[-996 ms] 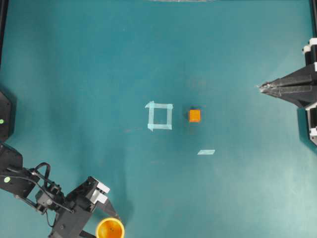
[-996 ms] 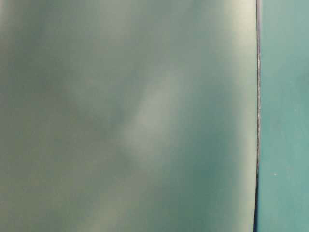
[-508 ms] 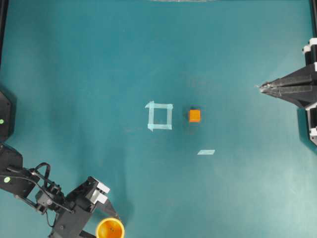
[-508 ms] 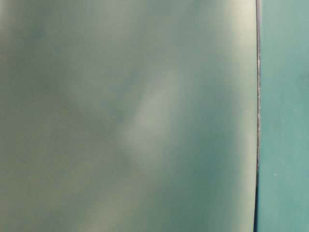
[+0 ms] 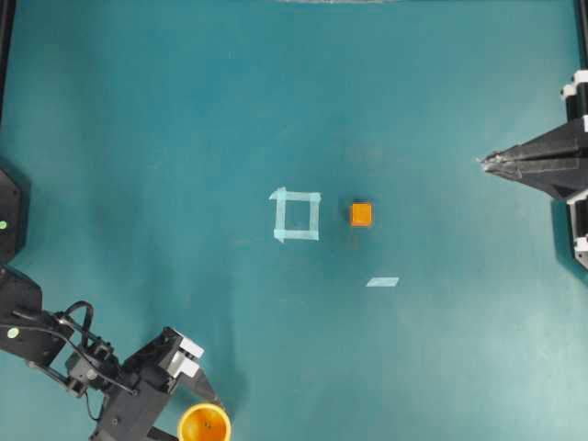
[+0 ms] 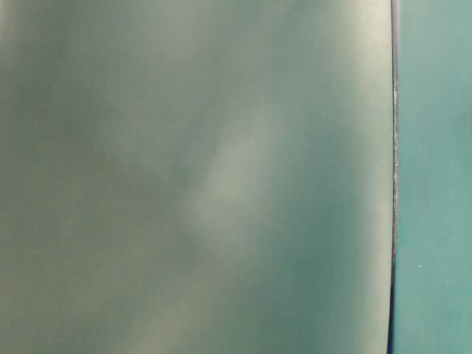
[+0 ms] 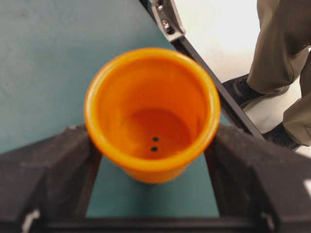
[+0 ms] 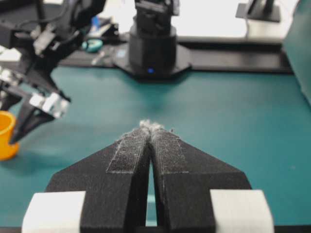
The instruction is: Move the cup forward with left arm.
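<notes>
The yellow-orange cup [image 5: 204, 424] stands at the very near edge of the teal table, at the bottom left of the overhead view. My left gripper [image 5: 208, 415] straddles it. In the left wrist view the cup [image 7: 150, 111] fills the gap, and both black fingers [image 7: 58, 165] press against its sides below the rim. My right gripper [image 5: 482, 163] hovers at the far right, its jaws together and empty [image 8: 151, 127]. From the right wrist view the cup [image 8: 6, 136] shows at the left edge beside the left arm.
A small orange cube [image 5: 361, 214] sits right of a pale tape square [image 5: 297, 215]. A tape strip [image 5: 382, 281] lies nearer. The black table frame [image 7: 214, 87] runs just behind the cup, with a person's legs [image 7: 282, 48] beyond. The table-level view is a blur.
</notes>
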Robot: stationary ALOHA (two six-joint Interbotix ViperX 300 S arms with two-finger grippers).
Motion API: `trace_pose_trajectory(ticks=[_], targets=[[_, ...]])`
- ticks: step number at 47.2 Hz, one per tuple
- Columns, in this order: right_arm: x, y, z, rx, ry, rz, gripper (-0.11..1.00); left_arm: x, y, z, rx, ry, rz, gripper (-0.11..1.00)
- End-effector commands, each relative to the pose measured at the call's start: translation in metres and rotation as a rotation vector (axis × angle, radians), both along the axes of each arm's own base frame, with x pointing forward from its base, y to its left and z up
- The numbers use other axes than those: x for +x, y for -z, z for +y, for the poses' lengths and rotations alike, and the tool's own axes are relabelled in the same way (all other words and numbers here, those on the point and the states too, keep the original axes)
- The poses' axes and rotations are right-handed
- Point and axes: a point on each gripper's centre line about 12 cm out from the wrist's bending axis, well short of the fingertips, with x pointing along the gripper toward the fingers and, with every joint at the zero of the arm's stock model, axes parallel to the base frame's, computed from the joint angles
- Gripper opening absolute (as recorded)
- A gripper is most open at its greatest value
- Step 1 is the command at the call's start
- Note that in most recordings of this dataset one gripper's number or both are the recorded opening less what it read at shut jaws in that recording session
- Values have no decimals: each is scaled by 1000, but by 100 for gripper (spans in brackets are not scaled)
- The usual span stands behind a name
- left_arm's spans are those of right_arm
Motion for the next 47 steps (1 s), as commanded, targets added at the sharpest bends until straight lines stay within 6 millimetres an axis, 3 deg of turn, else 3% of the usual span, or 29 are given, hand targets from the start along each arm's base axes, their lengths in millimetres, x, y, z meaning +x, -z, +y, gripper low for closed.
trace_pose_trajectory(ticks=[1, 47], targets=[[1, -15, 0, 0, 1, -38, 0, 3, -10, -4, -20, 4, -29, 65], [0, -16, 0, 3, 1, -43, 0, 4, -11, -5, -11, 10, -37, 65]])
